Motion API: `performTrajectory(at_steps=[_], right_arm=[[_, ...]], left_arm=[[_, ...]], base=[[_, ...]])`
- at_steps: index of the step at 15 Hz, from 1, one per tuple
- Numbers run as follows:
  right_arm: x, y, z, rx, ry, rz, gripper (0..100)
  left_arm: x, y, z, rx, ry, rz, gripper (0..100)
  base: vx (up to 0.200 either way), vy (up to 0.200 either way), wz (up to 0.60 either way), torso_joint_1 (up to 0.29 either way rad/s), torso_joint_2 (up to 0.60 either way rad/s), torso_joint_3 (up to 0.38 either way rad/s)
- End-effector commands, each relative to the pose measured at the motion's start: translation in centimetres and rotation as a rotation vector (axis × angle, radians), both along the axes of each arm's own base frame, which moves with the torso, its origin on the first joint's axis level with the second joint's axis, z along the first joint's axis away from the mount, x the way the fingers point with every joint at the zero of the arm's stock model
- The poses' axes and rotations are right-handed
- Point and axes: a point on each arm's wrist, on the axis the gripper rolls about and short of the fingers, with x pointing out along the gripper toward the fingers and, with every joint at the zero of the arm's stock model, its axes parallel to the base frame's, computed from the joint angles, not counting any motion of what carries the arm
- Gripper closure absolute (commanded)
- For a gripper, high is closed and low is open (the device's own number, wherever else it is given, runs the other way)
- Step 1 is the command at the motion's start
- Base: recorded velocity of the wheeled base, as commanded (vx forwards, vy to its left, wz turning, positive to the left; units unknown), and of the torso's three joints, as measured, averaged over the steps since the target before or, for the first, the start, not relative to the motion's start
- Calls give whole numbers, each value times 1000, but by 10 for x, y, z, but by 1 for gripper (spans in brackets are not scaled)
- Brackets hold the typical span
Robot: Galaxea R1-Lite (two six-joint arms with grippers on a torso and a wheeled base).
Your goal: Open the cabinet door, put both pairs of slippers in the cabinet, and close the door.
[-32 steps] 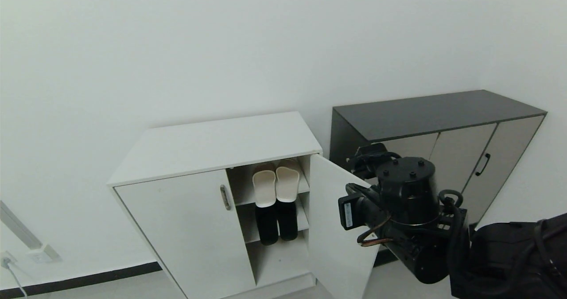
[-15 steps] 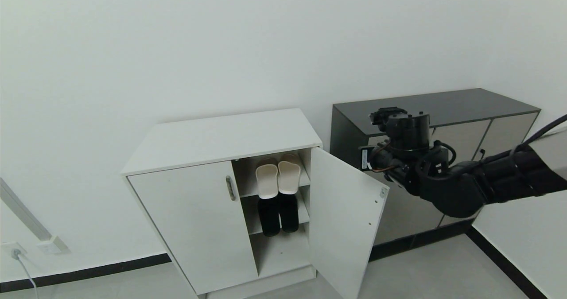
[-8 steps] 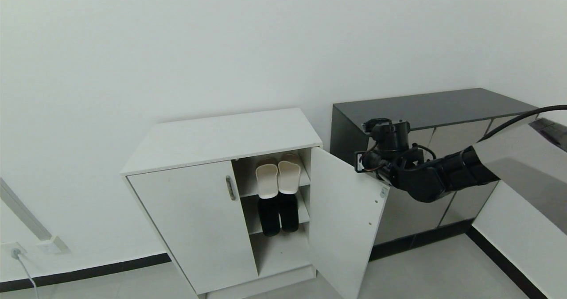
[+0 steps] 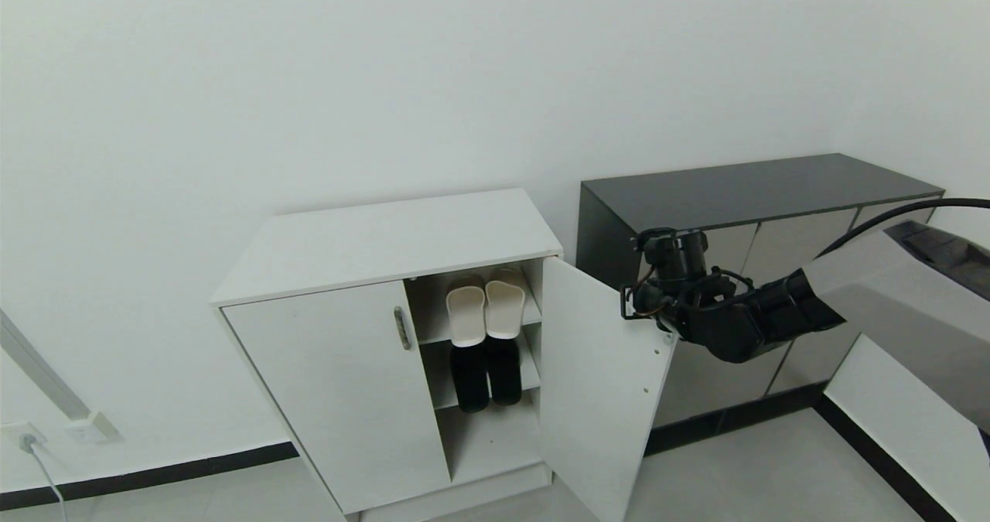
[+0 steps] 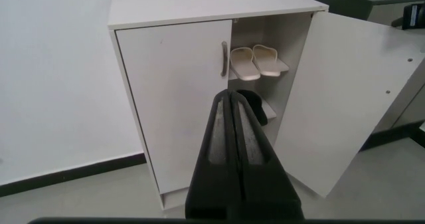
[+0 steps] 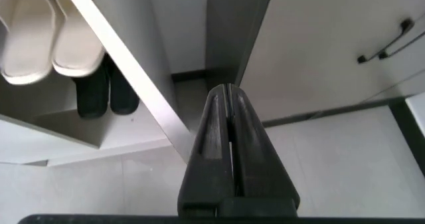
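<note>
With the slippers (image 4: 466,317) shelved in the cabinet (image 4: 387,240), the open door (image 4: 599,383) should swing as a stiff, light panel: push its outer face near the free edge, where the right gripper (image 6: 230,94), fingers pressed together, sits just beside the top corner.

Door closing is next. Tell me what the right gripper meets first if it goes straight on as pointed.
Likely the dark cabinet's corner panel: the right gripper points at it, and the open door's top edge lies just beside that line. Depth is unclear.
</note>
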Motion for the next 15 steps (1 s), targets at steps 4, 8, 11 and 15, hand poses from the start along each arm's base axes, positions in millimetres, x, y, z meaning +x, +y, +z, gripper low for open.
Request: performTrajectory(at_steps=[4, 8, 11, 15], right_arm=[[-22, 15, 0, -10, 25, 50, 100], [-69, 47, 5, -3, 45, 159, 100], [-94, 61, 9, 13, 51, 214, 100], [-117, 64, 13, 33, 16, 286, 100]], left_arm=[[0, 0, 0, 0, 1, 0, 100], [0, 0, 0, 0, 1, -1, 100], [0, 0, 0, 0, 1, -1, 100], [0, 0, 0, 0, 1, 0, 100]], base=[[0, 0, 0, 0, 0, 0], [0, 0, 0, 0, 0, 0], [0, 0, 0, 0, 0, 0], [0, 0, 0, 0, 0, 0]])
